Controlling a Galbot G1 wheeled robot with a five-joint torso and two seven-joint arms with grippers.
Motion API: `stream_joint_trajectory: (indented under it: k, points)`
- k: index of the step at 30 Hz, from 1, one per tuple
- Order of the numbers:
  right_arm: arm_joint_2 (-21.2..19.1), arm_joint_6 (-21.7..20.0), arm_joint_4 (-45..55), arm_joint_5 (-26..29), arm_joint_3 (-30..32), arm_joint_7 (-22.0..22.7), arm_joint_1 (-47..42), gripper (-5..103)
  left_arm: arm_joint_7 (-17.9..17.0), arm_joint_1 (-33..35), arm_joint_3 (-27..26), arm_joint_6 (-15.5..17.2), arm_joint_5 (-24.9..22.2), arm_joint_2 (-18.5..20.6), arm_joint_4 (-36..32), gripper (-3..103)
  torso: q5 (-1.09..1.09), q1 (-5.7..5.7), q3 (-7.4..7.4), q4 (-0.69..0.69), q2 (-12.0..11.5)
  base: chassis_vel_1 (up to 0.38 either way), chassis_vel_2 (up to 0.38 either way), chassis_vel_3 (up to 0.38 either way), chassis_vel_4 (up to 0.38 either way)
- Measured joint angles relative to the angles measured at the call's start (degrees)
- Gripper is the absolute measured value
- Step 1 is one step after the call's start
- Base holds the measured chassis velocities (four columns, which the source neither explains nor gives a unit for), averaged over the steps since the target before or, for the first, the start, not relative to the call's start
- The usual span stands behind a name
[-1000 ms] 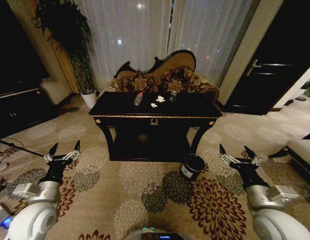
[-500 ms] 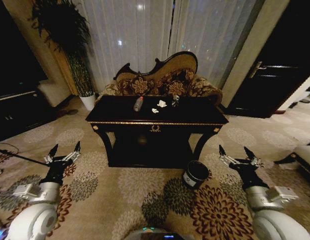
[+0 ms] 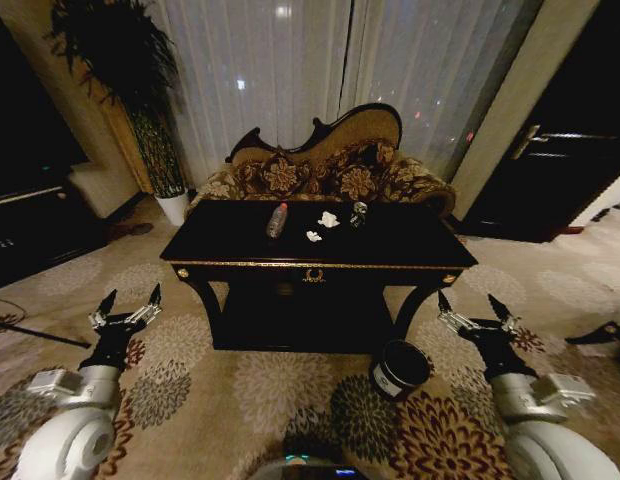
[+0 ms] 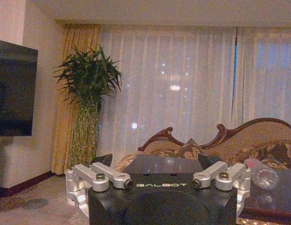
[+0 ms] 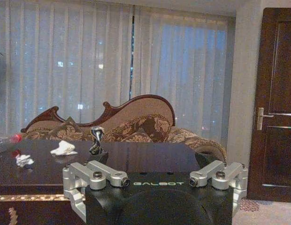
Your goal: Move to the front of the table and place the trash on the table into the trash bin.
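you've rolled closer: the glossy black gold-trimmed table with its bottle-and-wad trash looms larger, black bin front-right, left gripper and right gripper spread wide, empty.

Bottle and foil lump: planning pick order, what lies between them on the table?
In the head view, two white paper wads lie between the bottle and foil lump.

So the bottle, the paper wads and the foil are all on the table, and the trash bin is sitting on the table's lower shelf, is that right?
Not quite. The trash bin stands on the carpet by the table's front right leg, not on the lower shelf, as the head view shows. The bottle, paper wads and foil are on the table.
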Motion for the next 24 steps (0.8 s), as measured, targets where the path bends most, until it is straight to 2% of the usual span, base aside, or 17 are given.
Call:
stream_joint_trajectory:
  k: [13,14,16,24]
  points:
    - [0.5,0.0,-0.1,-0.4,-0.1,-0.1,-0.1,100,0.1,0.1,-0.1,-0.2,0.0,0.1,0.2,100,0.0,0.0,0.0,0.0,0.0,-0.15,0.152,0.15,-0.149]
    - [0.6,0.1,0.0,-0.5,-0.1,-0.1,-0.1,100,0.1,0.1,-0.1,-0.2,0.0,0.0,0.1,103,0.0,0.0,0.0,0.0,0.0,-0.172,0.159,0.149,-0.148]
    - [0.7,0.1,0.0,-0.6,-0.1,-0.1,-0.1,100,0.1,0.3,-0.2,-0.3,0.0,0.0,0.0,100,0.0,0.0,0.0,0.0,0.0,-0.135,0.156,0.148,-0.161]
    - [0.9,1.3,-0.2,-0.9,-0.2,0.2,-0.2,100,0.2,0.3,-0.3,-0.3,0.3,-0.3,0.0,99,0.0,0.03,0.01,0.0,0.0,-0.111,0.113,0.125,-0.107]
